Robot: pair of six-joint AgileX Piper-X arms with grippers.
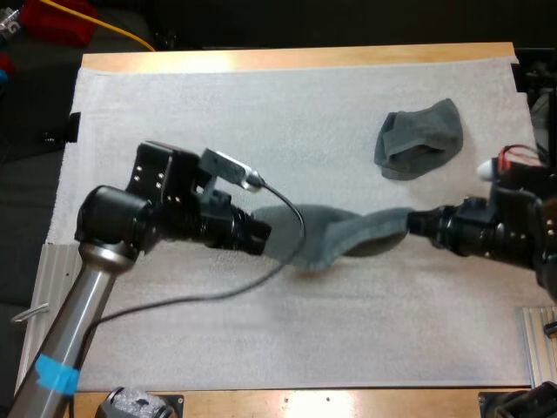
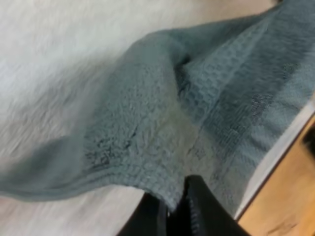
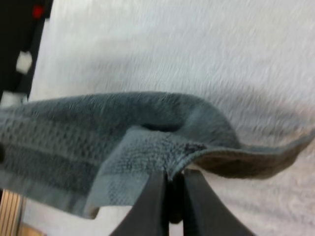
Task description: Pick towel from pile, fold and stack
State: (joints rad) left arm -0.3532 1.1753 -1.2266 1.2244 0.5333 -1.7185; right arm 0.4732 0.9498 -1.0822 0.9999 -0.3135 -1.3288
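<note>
left pincer [image 1: 266, 233] clamped on edge of towel [image 1: 335, 237] | towel slung between both pincers, sagging low over white mat [image 1: 261, 104] | right pincer [image 1: 409, 222] clamped on opposite edge | risk: shallow edge grips, uneven pull slips a corner, skews fold

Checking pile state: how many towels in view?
2. One towel stretched between left end effector and right end effector; one crumpled towel on the mat, far right. None seems hidden.
</note>
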